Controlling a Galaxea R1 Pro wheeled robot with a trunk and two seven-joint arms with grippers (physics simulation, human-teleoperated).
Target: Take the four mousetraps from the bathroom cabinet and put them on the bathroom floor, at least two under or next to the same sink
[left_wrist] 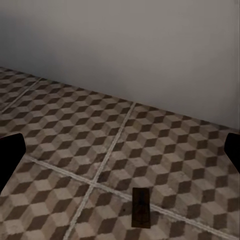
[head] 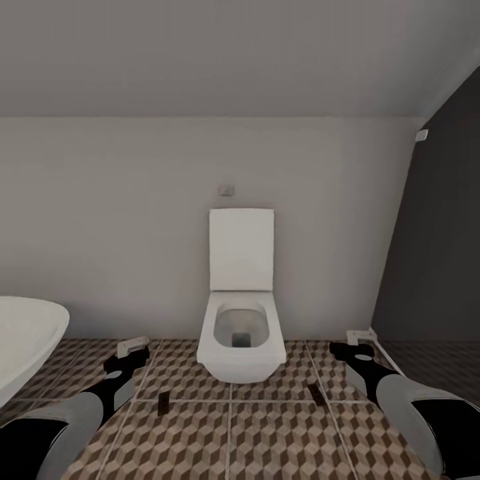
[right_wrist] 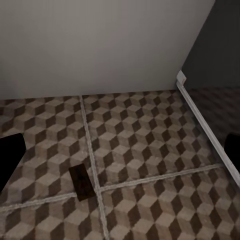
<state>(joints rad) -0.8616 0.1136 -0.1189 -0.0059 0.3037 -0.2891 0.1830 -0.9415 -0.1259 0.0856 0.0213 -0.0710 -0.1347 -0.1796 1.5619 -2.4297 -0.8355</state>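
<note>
Left gripper (head: 133, 347) open, empty — right gripper (head: 360, 335) likewise; two mousetraps (head: 163, 402) (head: 317, 393) lie lower centre; remaining traps best set nearer a sink.

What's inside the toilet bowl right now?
The white toilet bowl holds a grey inner basin with a dark patch at its bottom. The near rim hides the front part; no small flat dark-brown mousetrap shows inside.

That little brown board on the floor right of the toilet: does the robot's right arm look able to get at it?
Probably yes: the mousetrap lies flat on open floor beside the right gripper, with nothing between them.
</note>
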